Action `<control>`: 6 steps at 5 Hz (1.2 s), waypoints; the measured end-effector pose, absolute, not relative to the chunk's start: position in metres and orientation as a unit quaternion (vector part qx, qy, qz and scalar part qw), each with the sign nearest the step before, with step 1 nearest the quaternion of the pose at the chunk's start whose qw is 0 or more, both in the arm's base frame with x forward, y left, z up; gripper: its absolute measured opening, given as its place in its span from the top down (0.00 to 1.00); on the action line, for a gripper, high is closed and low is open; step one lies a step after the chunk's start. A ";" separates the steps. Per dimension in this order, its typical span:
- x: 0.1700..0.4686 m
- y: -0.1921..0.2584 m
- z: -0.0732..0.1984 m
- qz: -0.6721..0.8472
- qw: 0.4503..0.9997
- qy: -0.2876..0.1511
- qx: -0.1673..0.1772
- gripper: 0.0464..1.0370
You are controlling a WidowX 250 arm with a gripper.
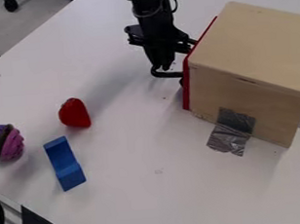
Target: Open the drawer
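Lying nearest me is a strawberry, with a cupcake [5, 142] and blue block farther away. Tape [231, 131] holds the wooden box [255, 49]. The drawer [188, 84] looks shut, its red front toward the claw [165, 68], down by the handle [168, 75]; open or closed, I can't tell.

Matt wood box [252, 52]; shiny crinkled silver tape [232, 131]; smooth tabletop [153, 196].

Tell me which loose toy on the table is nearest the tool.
The red strawberry. The blue block and the purple and pink cupcake both lie farther from the tool.
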State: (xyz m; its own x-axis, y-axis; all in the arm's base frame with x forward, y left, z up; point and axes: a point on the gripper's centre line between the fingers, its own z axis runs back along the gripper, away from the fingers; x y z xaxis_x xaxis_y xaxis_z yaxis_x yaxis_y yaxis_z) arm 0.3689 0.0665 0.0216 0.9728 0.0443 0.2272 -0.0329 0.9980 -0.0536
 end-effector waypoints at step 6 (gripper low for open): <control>0.367 0.102 0.032 0.015 0.993 -0.113 -0.013 0.93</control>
